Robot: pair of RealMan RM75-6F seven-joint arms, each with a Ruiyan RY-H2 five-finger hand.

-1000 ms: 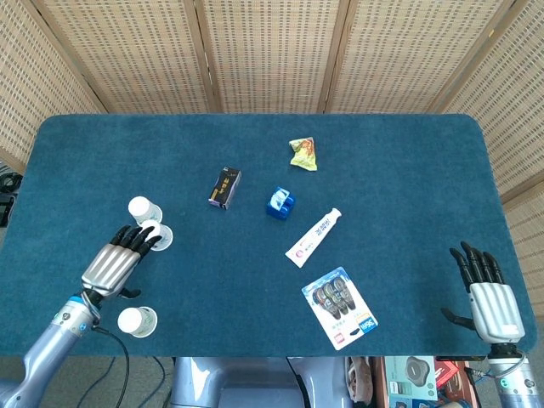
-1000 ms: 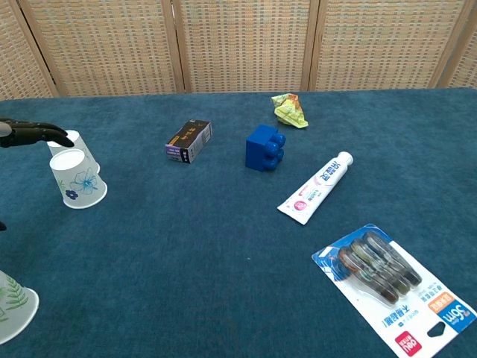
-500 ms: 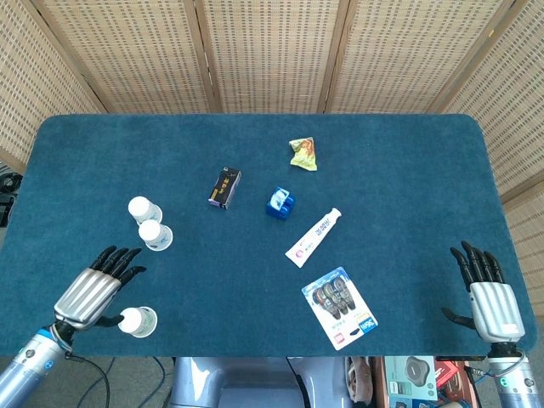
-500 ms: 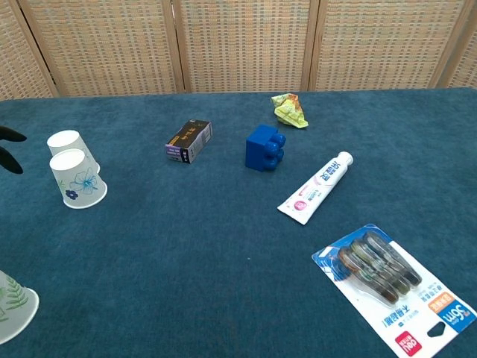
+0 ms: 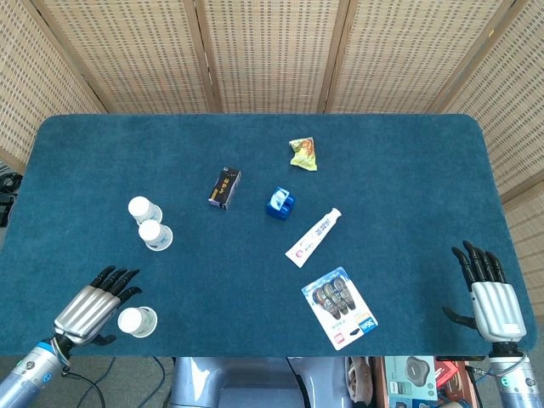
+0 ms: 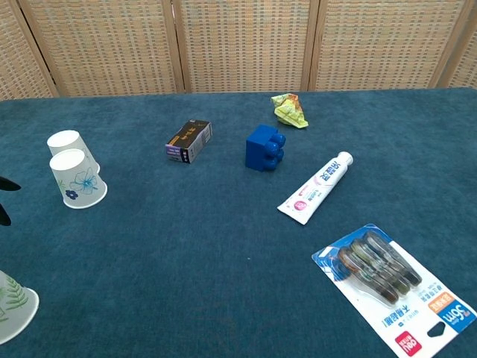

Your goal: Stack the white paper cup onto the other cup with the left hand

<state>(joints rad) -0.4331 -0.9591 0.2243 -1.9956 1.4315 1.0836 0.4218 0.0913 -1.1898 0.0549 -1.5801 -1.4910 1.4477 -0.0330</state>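
Down at the near left edge of the dark blue carpeted table (image 5: 391, 161), we are seeing the black fingers (image 5: 115, 277) of the left hand (image 5: 89, 303) lying spread and released, holding nothing. Just beside them, not visibly touching, an upside-down white paper cup with green leaf print (image 5: 137, 321) is sitting; the chest view is cutting it off at the bottom left corner (image 6: 15, 304) and is showing only dark fingertips of that hand at its left edge.

Farther up the table, two more inverted cups are standing touching each other: the white paper cup with blue flower print (image 5: 155, 235) (image 6: 77, 180) and the plain white paper cup (image 5: 141, 209) (image 6: 68, 145) behind it. They are side by side, not stacked.

The right hand (image 5: 490, 293) is resting open at the near right corner, fingers apart and empty, its wrist running out of frame.

Between the hands we are finding a small black box (image 5: 224, 187), a blue toy brick (image 5: 280, 203), a crumpled yellow-green wrapper (image 5: 303, 154), a white toothpaste tube (image 5: 313, 237) and a blue-backed blister pack (image 5: 340, 307); its dark contents are too small for us to identify.
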